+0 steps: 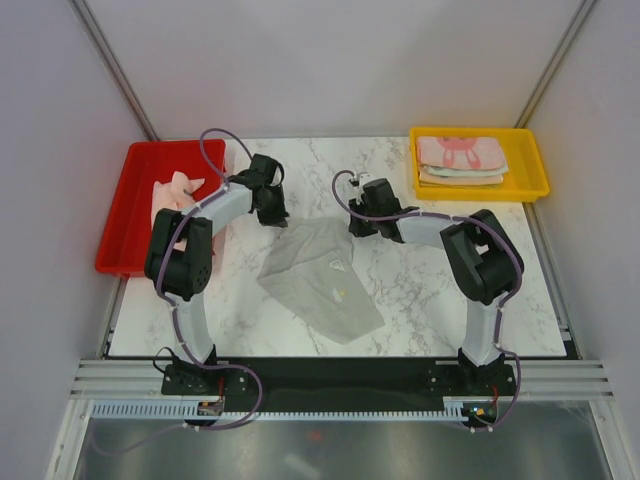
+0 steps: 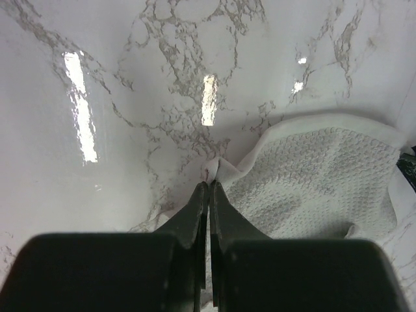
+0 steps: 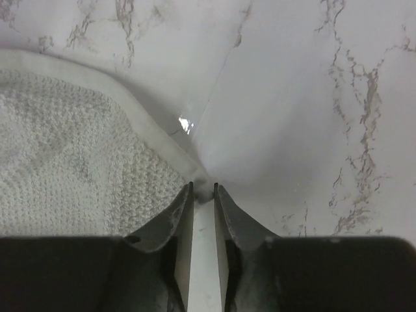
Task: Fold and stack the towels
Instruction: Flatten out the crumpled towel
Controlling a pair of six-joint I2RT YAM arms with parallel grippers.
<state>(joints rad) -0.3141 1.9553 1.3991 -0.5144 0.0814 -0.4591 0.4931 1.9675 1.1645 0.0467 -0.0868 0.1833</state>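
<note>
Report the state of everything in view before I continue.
left hand, shut on a corner of the middle towel.
right hand, fingers slightly apart at the middle towel's edge; grip unclear.
middle towel, lying skewed on the table, not neatly folded.
pink towel, crumpled in the red tray.
folded towels, stacked in the yellow tray.

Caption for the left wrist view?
Left gripper pinches a corner of the pale towel on the marble table.
</note>
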